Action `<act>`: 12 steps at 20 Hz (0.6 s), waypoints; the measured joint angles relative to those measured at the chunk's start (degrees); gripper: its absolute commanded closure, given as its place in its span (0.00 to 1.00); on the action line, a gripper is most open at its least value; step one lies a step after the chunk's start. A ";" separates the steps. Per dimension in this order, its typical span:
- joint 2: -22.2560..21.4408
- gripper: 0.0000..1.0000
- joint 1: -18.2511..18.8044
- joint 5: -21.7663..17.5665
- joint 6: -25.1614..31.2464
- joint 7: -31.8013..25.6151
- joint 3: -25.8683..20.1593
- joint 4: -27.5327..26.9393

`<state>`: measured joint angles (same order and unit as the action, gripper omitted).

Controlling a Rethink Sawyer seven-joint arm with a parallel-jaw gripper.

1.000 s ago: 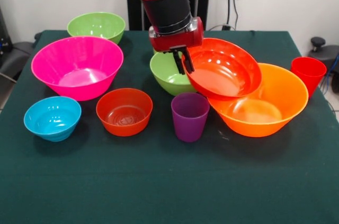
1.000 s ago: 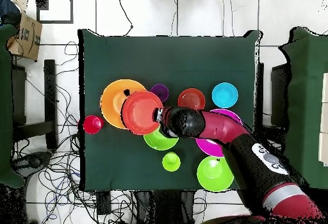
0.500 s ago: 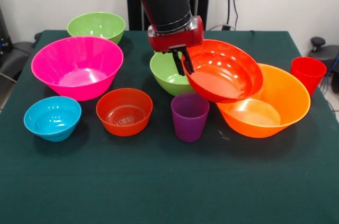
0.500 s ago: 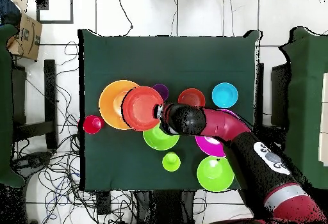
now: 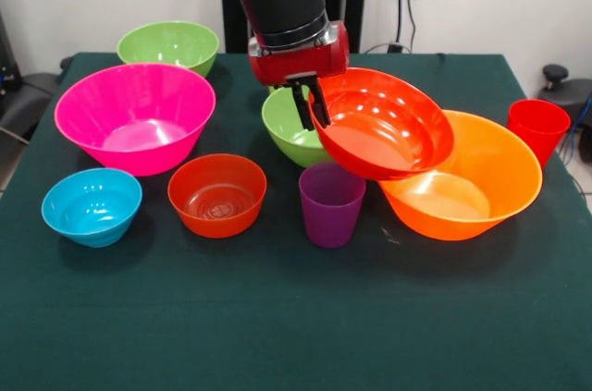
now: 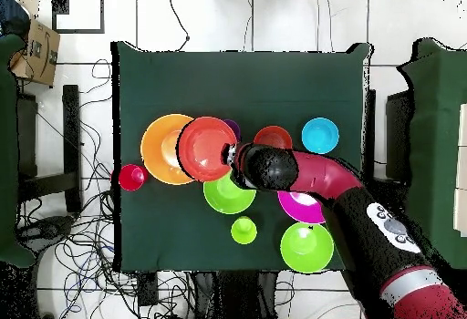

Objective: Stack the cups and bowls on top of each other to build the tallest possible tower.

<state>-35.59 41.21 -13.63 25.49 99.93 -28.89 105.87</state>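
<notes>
Gripper (image 5: pixel 309 106) clamped on left rim of red-orange bowl (image 5: pixel 384 123), one finger inside, one outside. Bowl held tilted, clear of table (image 5: pixel 277 317), its right part overlapping large orange bowl (image 5: pixel 481 178), its lower edge above purple cup (image 5: pixel 331 203). Contact with either: cannot tell. Green bowl (image 5: pixel 289 128) sits just behind my fingers. Pink bowl (image 5: pixel 135 116), small orange-red bowl (image 5: pixel 217 193), blue bowl (image 5: pixel 92 205) stand apart at left. Red cup (image 5: pixel 537 129) at right edge. Overhead: held bowl (image 6: pixel 205 148) covers part of orange bowl (image 6: pixel 162 149).
</notes>
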 measured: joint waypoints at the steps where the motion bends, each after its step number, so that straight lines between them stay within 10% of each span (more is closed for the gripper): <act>1: 0.02 1.00 0.08 0.00 0.00 0.00 -0.01 -0.02; 12: 0.31 1.00 0.99 -1.02 0.00 0.00 -0.01 -0.05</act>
<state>-35.28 42.20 -14.65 25.49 99.93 -28.90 105.83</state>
